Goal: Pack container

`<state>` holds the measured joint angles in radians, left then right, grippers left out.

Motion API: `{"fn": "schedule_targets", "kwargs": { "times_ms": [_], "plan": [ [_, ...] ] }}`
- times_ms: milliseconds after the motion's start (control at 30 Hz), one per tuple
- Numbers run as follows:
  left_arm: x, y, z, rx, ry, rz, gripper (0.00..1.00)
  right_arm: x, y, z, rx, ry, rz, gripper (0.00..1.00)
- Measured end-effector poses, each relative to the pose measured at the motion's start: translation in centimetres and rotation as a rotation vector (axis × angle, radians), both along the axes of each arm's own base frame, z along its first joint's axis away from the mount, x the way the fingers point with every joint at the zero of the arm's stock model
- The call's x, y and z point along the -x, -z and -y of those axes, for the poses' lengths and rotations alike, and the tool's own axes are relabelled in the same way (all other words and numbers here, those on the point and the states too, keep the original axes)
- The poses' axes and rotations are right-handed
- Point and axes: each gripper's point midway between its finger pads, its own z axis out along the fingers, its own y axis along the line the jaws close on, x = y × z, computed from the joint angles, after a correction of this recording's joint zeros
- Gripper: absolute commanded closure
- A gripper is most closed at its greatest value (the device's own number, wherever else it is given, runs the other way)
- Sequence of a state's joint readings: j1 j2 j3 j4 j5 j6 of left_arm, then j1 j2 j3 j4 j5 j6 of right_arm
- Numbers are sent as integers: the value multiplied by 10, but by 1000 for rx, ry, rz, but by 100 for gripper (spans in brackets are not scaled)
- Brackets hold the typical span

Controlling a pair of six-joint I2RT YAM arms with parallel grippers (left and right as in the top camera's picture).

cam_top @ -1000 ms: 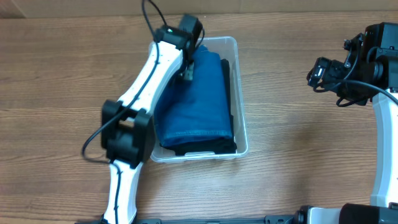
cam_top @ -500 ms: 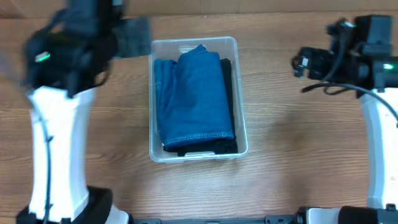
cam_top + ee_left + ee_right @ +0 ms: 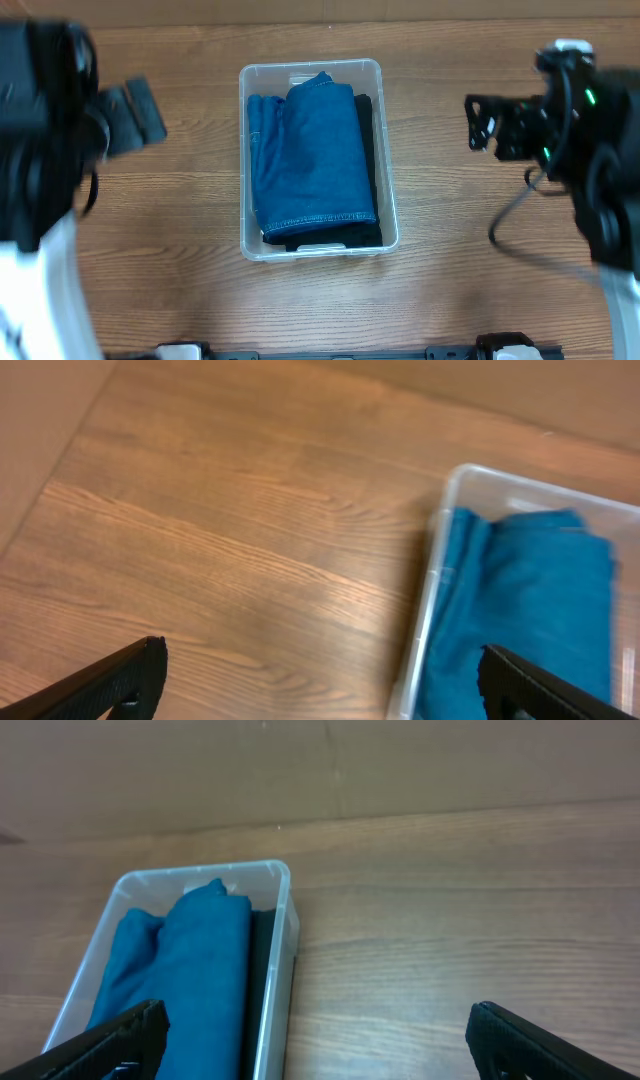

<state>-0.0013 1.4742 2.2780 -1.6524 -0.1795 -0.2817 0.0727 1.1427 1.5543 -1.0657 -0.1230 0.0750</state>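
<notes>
**A:** Entry one, far left?

**B:** Left gripper (image 3: 133, 115). It is blurred overhead. The wrist view shows its fingers (image 3: 110, 680) spread wide with nothing between them, only bare table (image 3: 180, 230) below. It sits well left of the container, not touching it.

**A:** Entry two, centre?

**B:** Container (image 3: 243, 150), a clear bin standing flat on the table near the far edge, long side running front to back. Contents:
- One folded blue cloth (image 3: 310, 150) on top, covering most of the bin.
- One black cloth (image 3: 366, 110) under it, showing along the right wall and at the near end.

Both lie inside the rim, with nothing draped over it.

**A:** Entry three, right?

**B:** Right gripper (image 3: 490, 125), well right of the bin and pointing toward it. In the wrist view its fingers (image 3: 110, 1040) are apart and carry nothing.

**A:** Loose stock on the table?

**B:** None seen in any view. No lid is visible either.

**A:** Status of packing?

**B:** My judgement is that it is done, or very nearly. Both cloths are in, both grippers are empty and off the bin, and nothing visible waits to go in. At most the blue cloth's raised far end may want pressing flat. Whether more items sit out of frame cannot be told.
</notes>
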Motion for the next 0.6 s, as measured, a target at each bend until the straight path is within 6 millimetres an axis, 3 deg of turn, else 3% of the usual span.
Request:
{"fn": "schedule_targets", "kwargs": {
  "times_ms": [67, 100, 133, 267, 367, 467, 600],
  "plan": [
    [37, -7, 3, 3, 13, 67, 0, 20, 7, 2, -3, 3, 25, 0],
    [62, -5, 3, 2, 12, 100, 0, 29, 23, 2, -3, 3, 14, 0],
    [72, -3, 3, 3, 12, 145, 0, 38, 43, 3, -1, 5, -4, 0],
    [104, 63, 0, -3, 0, 169, 0, 72, 88, 8, 9, 16, -30, 0],
    [109, 111, -17, -69, -73, 171, 0, 84, 109, 12, 23, 31, -66, 0],
    [106, 175, -19, -89, -77, -1, 0, 88, 129, 13, 33, 33, -151, 0],
    [110, 217, -19, -95, -71, -126, 0, 87, 132, 14, 37, 37, -166, 0]
  ]
}}
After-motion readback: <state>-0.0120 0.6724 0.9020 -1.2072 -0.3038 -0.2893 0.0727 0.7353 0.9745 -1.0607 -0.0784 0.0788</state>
